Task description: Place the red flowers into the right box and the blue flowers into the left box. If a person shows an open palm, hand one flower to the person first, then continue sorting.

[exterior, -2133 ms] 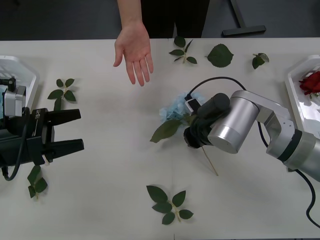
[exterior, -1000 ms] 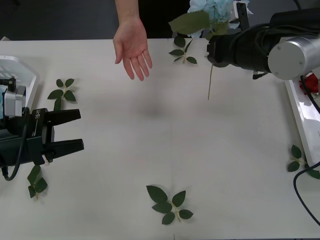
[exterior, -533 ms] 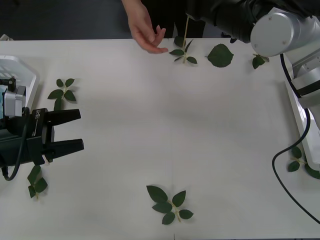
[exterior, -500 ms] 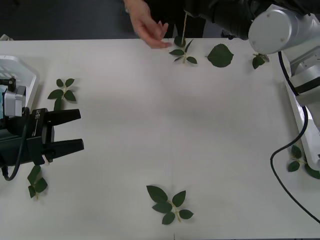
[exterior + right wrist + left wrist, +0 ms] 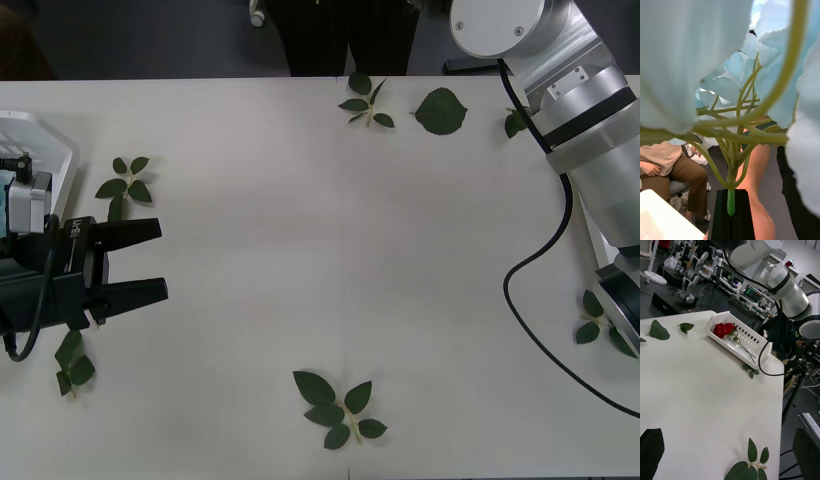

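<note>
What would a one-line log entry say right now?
right gripper: shut on blue flower, held aloft | left gripper: open, parked | right box: red flowers inside

Across the white counter [image 5: 696, 382], the right box [image 5: 738, 338] sits near the far edge, a white slotted tray holding the red flowers [image 5: 723, 330], their green stems trailing along its floor. The right arm [image 5: 784, 288] rises above the box, silver and grey, with a black cable looping down past the box's end. Loose leaf sprigs [image 5: 749, 463] lie on the counter, with others just beside the box and toward the far corner. The left gripper's [image 5: 730, 455] black fingers [image 5: 650, 452] sit spread at the two corners.
</note>
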Motion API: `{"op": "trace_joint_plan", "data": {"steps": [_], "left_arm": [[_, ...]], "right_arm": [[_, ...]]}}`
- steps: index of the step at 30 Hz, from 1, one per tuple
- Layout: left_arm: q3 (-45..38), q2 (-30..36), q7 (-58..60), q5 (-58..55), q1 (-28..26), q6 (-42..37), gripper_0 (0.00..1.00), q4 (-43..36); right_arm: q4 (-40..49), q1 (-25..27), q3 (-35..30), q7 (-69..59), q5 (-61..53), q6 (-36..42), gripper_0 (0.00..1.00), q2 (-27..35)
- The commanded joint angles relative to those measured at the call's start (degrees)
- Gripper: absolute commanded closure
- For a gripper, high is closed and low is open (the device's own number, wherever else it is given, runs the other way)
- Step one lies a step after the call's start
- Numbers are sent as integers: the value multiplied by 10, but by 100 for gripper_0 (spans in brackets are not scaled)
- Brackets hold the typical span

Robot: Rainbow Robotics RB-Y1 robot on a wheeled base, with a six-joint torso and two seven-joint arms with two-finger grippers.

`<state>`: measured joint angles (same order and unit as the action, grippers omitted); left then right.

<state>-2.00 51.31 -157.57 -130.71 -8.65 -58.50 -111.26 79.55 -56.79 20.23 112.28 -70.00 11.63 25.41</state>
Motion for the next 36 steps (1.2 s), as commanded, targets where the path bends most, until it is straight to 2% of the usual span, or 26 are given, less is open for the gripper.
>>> {"op": "trace_joint_plan", "data": {"steps": [1, 2, 3, 4, 6, 8, 10, 17, 23, 27, 30, 36], "left_arm": [[5, 21, 26, -9, -13, 5, 0, -5], [5, 21, 26, -9, -13, 5, 0, -5], [5, 21, 26, -9, -13, 5, 0, -5], [5, 21, 26, -9, -13, 5, 0, -5], [5, 21, 26, -9, -13, 5, 0, -5], [5, 21, 26, -9, -13, 5, 0, -5], [5, 21, 26, -9, -13, 5, 0, -5], [5, 21, 26, -9, -13, 5, 0, -5], [5, 21, 26, -9, -13, 5, 0, -5], [5, 21, 26, -9, -13, 5, 0, -5], [5, 21, 26, -9, -13, 5, 0, -5], [5, 21, 26, -9, -13, 5, 0, -5]], "right_arm": [[12, -30, 3, 17, -7, -6, 91, -10], [12, -29, 3, 17, -11, -6, 72, -10], [12, -30, 3, 17, -12, -6, 66, -10], [12, -29, 3, 17, -21, -6, 53, -10], [13, -30, 4, 17, -36, -6, 42, -10], [13, -29, 3, 20, -70, -6, 27, -10], [13, -29, 6, 22, -88, -6, 19, -10], [17, -29, 17, 30, -116, -5, 14, 5], [25, -8, 38, 37, -216, 18, 13, 61], [25, 24, -7, 47, -234, 130, 13, 100], [25, 42, -49, 63, -253, 263, 13, 129], [27, 95, -54, 207, -365, 383, 14, 206]]}}
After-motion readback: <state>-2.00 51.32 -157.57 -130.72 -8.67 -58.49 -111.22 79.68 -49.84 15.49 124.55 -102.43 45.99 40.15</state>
